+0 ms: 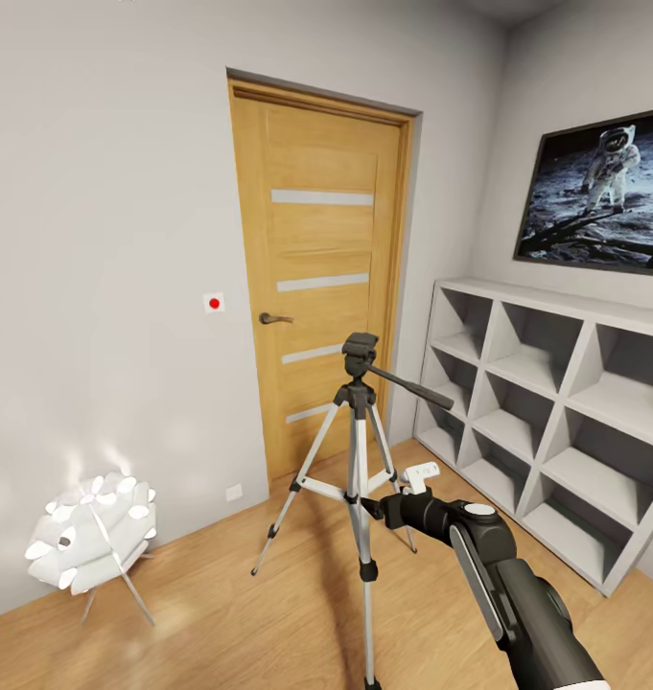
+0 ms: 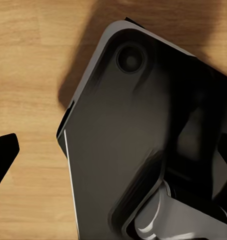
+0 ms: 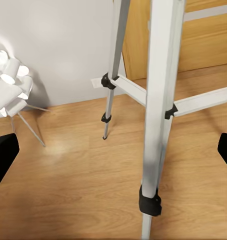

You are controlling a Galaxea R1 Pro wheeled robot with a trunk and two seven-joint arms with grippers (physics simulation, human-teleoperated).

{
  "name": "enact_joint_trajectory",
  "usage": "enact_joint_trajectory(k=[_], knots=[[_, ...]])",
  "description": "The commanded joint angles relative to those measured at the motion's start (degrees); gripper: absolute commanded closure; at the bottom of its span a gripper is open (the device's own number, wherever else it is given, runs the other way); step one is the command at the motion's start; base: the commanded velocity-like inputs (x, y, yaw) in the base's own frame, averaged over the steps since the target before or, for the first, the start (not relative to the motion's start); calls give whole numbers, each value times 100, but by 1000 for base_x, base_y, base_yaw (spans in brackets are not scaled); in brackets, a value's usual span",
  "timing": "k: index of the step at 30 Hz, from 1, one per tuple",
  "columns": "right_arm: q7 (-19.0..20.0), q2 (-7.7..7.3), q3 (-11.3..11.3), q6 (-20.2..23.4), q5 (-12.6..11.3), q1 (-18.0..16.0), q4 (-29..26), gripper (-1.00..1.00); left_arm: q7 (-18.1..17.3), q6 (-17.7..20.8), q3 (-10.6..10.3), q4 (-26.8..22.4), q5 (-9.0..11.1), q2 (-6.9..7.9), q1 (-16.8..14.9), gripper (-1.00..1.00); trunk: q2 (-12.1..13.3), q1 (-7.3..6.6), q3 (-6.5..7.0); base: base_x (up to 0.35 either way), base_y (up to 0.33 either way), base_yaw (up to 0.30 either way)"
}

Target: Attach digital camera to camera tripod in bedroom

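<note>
Camera tripod [image 1: 358, 450] stands upright on the light wood floor [image 1: 268, 613] in front of the wooden door [image 1: 316, 268], legs spread. Silver telescopic legs, black joints and feet, black head, long pan handle pointing right. Head bare, nothing mounted.

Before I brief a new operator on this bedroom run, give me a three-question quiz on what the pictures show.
1. True or false: the camera tripod stands upright in front of the wooden door.
2. Multiple choice: the right tool is nearest which part of the tripod? A) the head with the pan handle B) the middle legs and brace C) the feet
3. Fill in: the white floor lamp stands on the tripod's ____ side in the head view.

Key: 1 true. 2 B; the right wrist view looks straight at a silver leg close ahead. 3 left.
</note>
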Motion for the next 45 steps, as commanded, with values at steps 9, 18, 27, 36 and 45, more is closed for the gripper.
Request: enact_joint_trajectory(k=[9,18,27,36,45], knots=[[0,-7,-6,15,-29,-5,17,-100,5,-10,26,-3,-11,-1,-2,-100,354,-196,152,0,0,0],[1,-6,-7,17,-47,-5,36,-100,9,-10,29,-3,-11,-1,-2,-100,715,-394,314,0,0,0],[-47,64,2,45,-45,-2,42,-100,8,-10,33,-3,-11,-1,-2,-100,1076,-592,476,0,0,0],[-506,152,2,66,-50,-2,223,-100,11,-10,32,-3,-11,-1,-2,-100,1237,-680,547,0,0,0],[-735,161,2,76,-65,-5,303,-100,5,-10,31,-3,-10,-1,-2,-100,1237,-680,547,0,0,0]])
